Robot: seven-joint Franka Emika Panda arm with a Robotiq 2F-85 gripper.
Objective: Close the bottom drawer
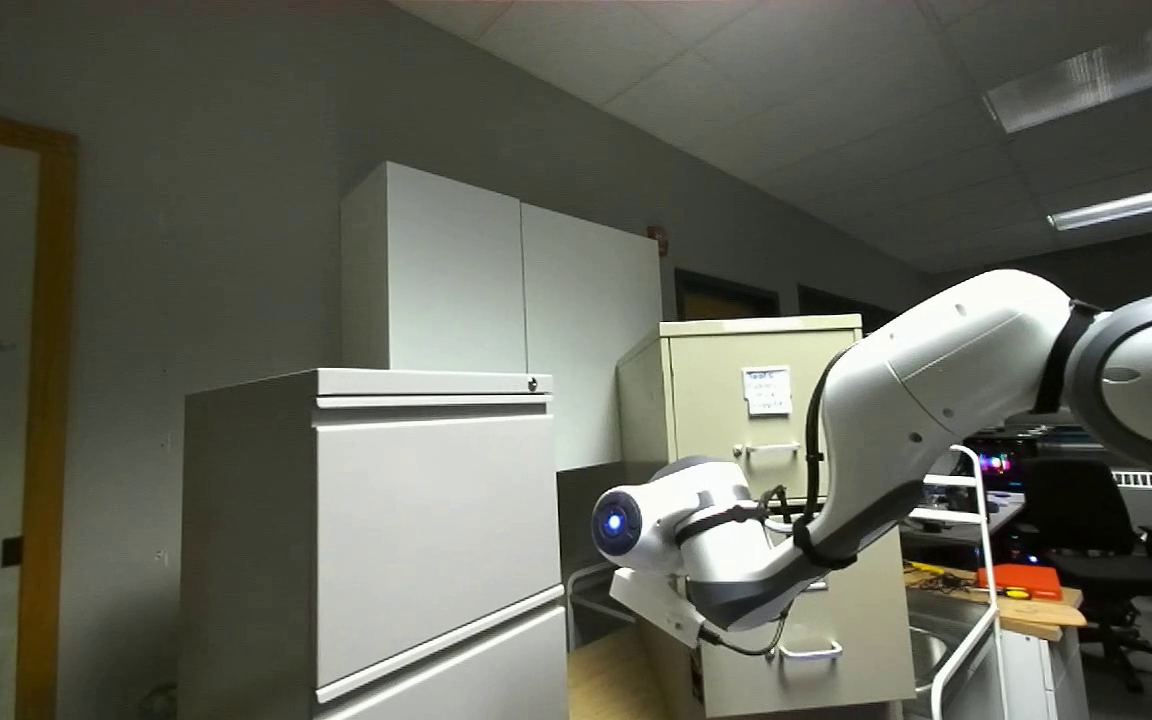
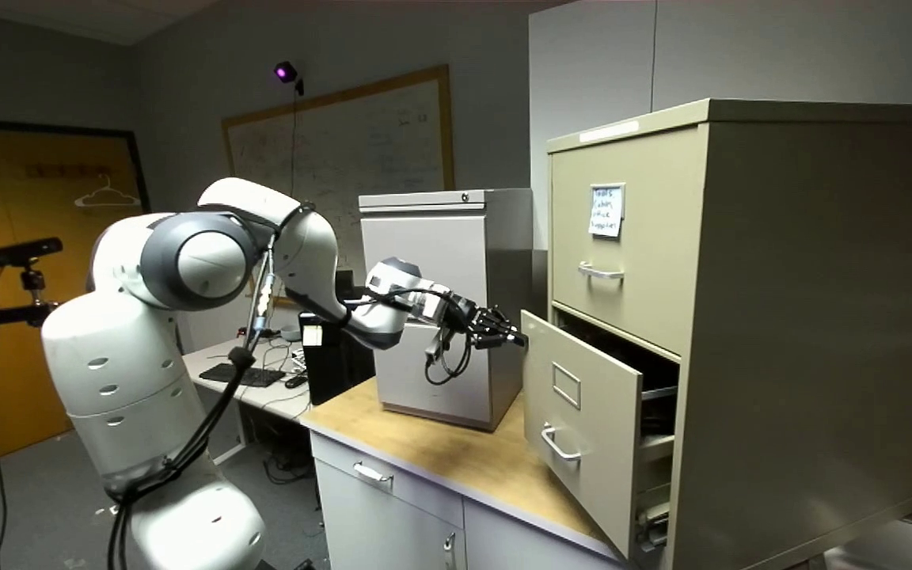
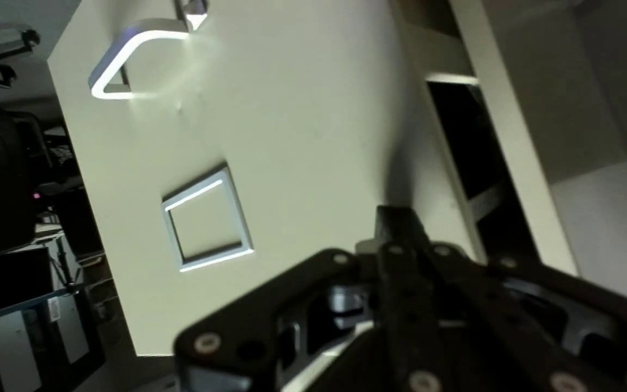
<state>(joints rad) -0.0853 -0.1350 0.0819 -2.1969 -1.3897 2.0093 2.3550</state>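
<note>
The bottom drawer [image 2: 602,443] of the beige filing cabinet [image 2: 812,317] stands pulled out, with a dark gap behind its front. Its front also shows in an exterior view [image 1: 866,630], partly behind the arm, and fills much of the wrist view [image 3: 302,136]. Its handle [image 2: 559,445] and label frame [image 2: 567,385] are on the front. My gripper [image 2: 521,339] is shut and holds nothing. Its tips [image 3: 398,212] meet their own shadow on the drawer front, near the edge beside the gap; they touch it or nearly do. The gripper is hidden behind the wrist in an exterior view.
A light grey drawer cabinet [image 2: 432,261] stands close behind the gripper and forearm on a wooden counter [image 2: 424,443]. The closed top drawer [image 2: 646,222] with a paper label is above the open one. White wall cabinets [image 1: 456,280] are behind.
</note>
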